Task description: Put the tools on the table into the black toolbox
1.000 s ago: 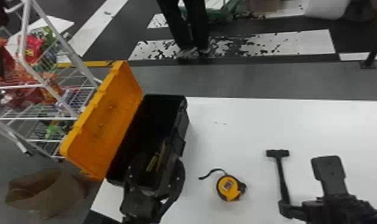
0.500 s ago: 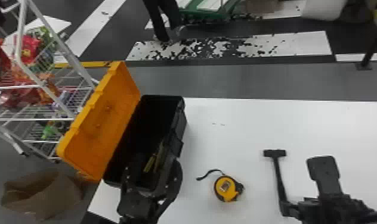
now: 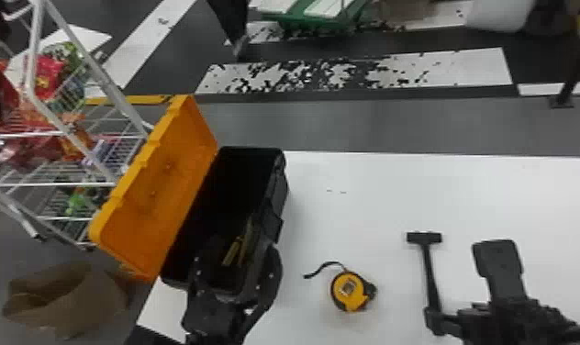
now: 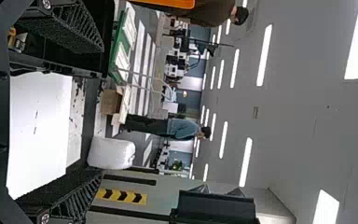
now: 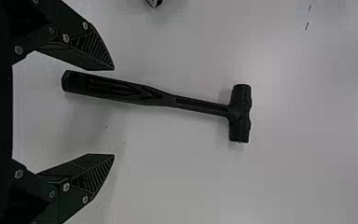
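Note:
My left gripper [image 3: 238,251] stands open at the near end of the black toolbox [image 3: 282,183], whose orange lid [image 3: 165,183] is raised; yellow-handled tools [image 3: 233,251] lie inside. The left wrist view shows the open left gripper [image 4: 97,111] with nothing held. On the white table, the yellow tape measure [image 3: 348,291] lies between toolbox and black hammer [image 3: 430,275]. My right gripper [image 3: 465,283] is open near the hammer's handle end, one finger partly covering it. In the right wrist view, the hammer [image 5: 158,97] lies nearer one fingertip of the right gripper [image 5: 113,112], apparently ungripped.
A wire cart [image 3: 82,183] holding colourful packages stands beyond the toolbox's left side. Below it, a brown paper bag [image 3: 69,298] sits on the floor. The white table [image 3: 440,192] extends right of the toolbox, with its far edge bordering grey floor.
My right gripper has shifted slightly left, closer to the hammer. The head view has moved a little. The left gripper remains open by the toolbox, and the tools lie where they were.

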Robot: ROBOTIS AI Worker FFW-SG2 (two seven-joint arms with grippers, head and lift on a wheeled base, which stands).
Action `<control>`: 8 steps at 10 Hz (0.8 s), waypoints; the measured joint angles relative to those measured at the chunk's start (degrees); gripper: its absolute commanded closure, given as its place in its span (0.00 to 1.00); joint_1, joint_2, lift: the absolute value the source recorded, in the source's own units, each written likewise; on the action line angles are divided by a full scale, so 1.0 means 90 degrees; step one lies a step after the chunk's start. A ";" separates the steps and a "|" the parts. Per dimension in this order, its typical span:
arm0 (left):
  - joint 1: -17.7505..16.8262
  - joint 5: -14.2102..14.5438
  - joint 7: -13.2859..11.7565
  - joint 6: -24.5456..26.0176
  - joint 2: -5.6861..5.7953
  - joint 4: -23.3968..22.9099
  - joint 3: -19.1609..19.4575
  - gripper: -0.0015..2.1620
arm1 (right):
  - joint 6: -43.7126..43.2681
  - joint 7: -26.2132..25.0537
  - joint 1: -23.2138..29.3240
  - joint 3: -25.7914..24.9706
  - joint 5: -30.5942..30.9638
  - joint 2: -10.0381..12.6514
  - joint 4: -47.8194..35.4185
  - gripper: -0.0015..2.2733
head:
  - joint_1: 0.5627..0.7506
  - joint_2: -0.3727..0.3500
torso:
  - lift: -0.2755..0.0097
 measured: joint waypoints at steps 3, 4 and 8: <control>-0.0020 0.0000 -0.0002 0.0019 0.0007 0.0008 0.0000 0.03 | -0.0005 0.0000 -0.0138 0.0026 -0.0148 0.0000 0.0168 0.17 | 0.70 0.93 | 0.83; -0.0031 0.0006 -0.0005 0.0020 0.0016 0.0008 0.0000 0.03 | -0.0015 0.0000 -0.0184 0.0066 -0.0164 0.0000 0.0258 0.17 | 0.70 0.94 | 0.83; -0.0082 0.0057 -0.0008 0.0040 0.0067 0.0056 -0.0019 0.03 | -0.0024 0.0000 -0.0334 0.0174 -0.0167 0.0000 0.0492 0.26 | 0.70 0.96 | 0.83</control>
